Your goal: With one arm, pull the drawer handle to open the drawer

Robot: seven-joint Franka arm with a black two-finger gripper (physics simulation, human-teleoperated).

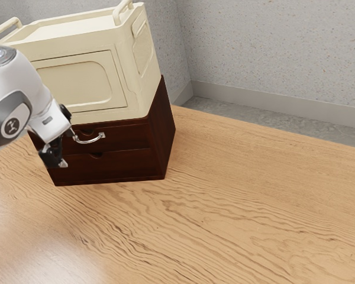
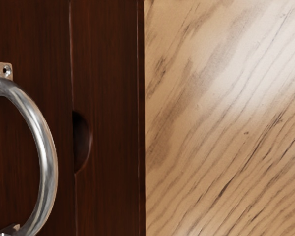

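Gripper (image 1: 68,147) is released—fingers spread apart—near the curved metal handle (image 1: 92,141) of the upper drawer (image 1: 127,137). Cream storage box (image 1: 77,83) rests atop the dark wooden cabinet (image 1: 164,127).

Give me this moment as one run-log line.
gripper: open, near curved metal handle, not gripping | upper drawer: shut | cream storage box: atop dark wooden drawer unit

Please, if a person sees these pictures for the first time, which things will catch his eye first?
Probably first the big cream box, sitting on top of the dark wooden cabinet. Next, the shiny curved handle on the cabinet's upper drawer, which looks large in the wrist view. Then the white arm, coming in from the exterior view's left, with its claw near that handle.
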